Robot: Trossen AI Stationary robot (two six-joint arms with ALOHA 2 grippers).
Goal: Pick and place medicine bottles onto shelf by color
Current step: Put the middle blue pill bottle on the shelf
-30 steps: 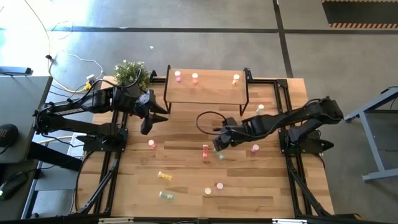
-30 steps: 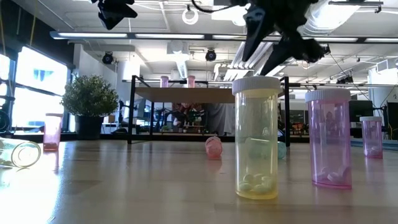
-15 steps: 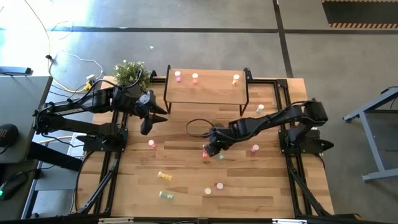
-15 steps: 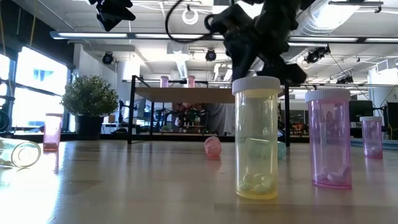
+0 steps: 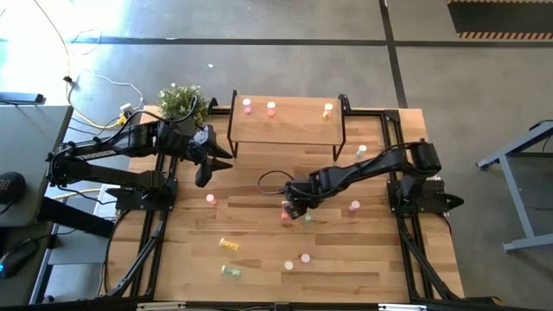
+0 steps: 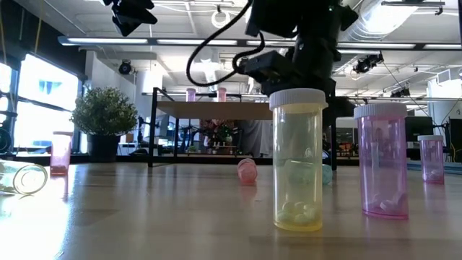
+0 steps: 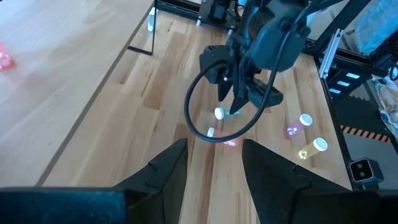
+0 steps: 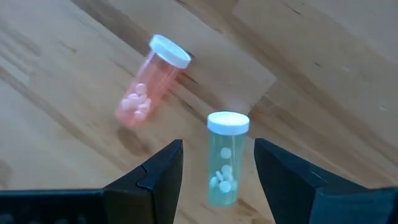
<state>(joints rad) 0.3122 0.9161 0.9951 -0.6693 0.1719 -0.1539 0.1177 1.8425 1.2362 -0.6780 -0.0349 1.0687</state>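
Left fingers (image 5: 226, 163) hang parted and empty over the bench (image 5: 259, 259) near the shelf's left end. The shelf (image 5: 285, 128) holds 3 bottles: 2 pink (image 5: 248, 105) at left, 1 yellow (image 5: 327, 109) at right. Most work remains, judging by about 8 bottles on the bench. Right fingers (image 5: 292, 209) are spread wide just above a green bottle (image 8: 225, 157) beside a red-orange one (image 8: 154, 79), grasping nothing yet.

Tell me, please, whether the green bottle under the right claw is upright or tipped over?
Tipped over. The green bottle lies on its side between the right claw's open fingers; the red-orange bottle beside it lies tipped over too.
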